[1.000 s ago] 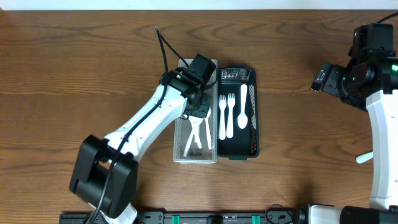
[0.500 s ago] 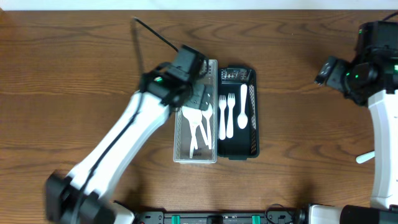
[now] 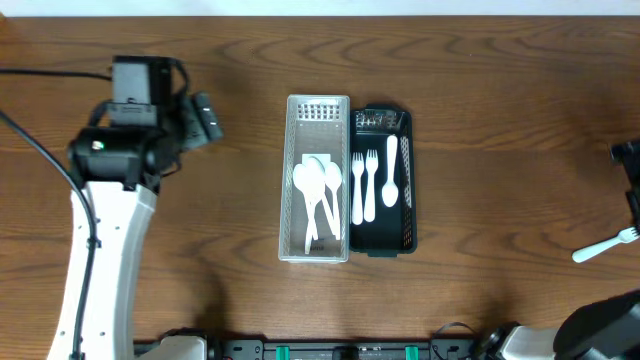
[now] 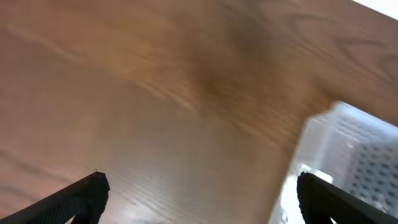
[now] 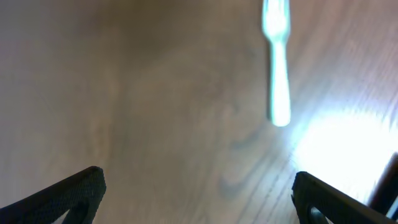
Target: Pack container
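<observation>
Jaws on both arms are seen spread wide, with nothing between them. One loose fork [image 3: 605,245] is noted on the surface [image 3: 480,100] at the right edge. It lies well apart from the clear tray [image 3: 318,108], which holds spoons [image 3: 318,185], and from the black tray [image 3: 382,243] touching it, which holds two forks [image 3: 364,185]. The right arm [image 3: 628,165] is judged nearest. It is advised that the right jaws be squared across the handle, lowered close to the wood and shut at mid-handle. The fork should then be laid beside the others, tines matched. A glancing grip is likely to flick it away.
</observation>
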Controlling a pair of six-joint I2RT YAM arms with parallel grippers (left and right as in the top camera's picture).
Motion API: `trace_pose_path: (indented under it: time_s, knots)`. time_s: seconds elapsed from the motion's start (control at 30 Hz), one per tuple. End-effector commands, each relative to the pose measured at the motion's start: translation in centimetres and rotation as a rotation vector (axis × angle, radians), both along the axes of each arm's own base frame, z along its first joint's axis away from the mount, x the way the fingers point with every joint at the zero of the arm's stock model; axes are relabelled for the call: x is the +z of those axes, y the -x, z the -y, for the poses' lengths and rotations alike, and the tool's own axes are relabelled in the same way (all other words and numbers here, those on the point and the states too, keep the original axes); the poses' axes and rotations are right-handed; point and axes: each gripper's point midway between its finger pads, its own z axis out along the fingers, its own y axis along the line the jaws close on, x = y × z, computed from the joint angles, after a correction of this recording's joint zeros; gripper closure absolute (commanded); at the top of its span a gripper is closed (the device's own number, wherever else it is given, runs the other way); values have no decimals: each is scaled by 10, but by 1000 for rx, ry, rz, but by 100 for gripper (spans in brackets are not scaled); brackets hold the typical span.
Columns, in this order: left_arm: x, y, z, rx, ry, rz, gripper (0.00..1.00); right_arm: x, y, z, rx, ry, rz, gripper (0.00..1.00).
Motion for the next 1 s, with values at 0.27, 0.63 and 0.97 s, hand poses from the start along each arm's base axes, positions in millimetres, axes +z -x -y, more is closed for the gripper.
trace_pose_path:
  time_s: [0.27, 0.63, 0.97]
  knots:
    - [-23, -4, -21, 81, 44, -65, 2, -88, 43, 45, -79, -70, 79, 1]
    - [-30, -7, -18, 72, 59, -85, 2, -153, 47, 62, -25, -113, -33, 1]
    - [-30, -7, -18, 75, 61, -85, 2, -167, 53, 83, 1, -28, -114, 1]
